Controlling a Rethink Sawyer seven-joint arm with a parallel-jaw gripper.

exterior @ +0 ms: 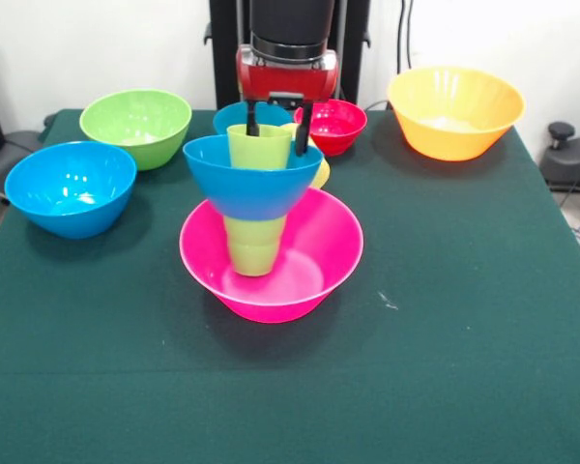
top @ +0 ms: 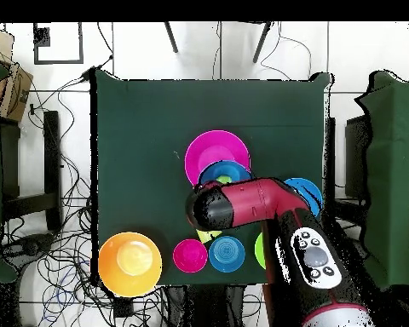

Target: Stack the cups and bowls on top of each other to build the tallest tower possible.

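Note:
The tower stands mid-table: a wide pink bowl [exterior: 314, 261] [top: 210, 149] holds a green cup [exterior: 254, 246], which carries a medium blue bowl [exterior: 251, 184] [top: 221, 174], and a second green cup [exterior: 259, 147] sits in that bowl. My gripper [exterior: 276, 122] straddles the top cup's rim with its two black fingers [exterior: 303, 128] apart, and nothing shows clamped between them. A yellow-orange cup [exterior: 320, 174] stands behind the tower, mostly hidden. In the overhead view the arm [top: 250, 204] covers the gripper and part of the tower.
At the back stand a small blue bowl [exterior: 230, 116] [top: 227, 254] and a small red bowl [exterior: 336, 124] [top: 190, 255]. There are also a large orange bowl [exterior: 454, 111] [top: 129, 264], a green bowl [exterior: 135, 126] and a medium blue bowl [exterior: 70, 188] [top: 308, 192].

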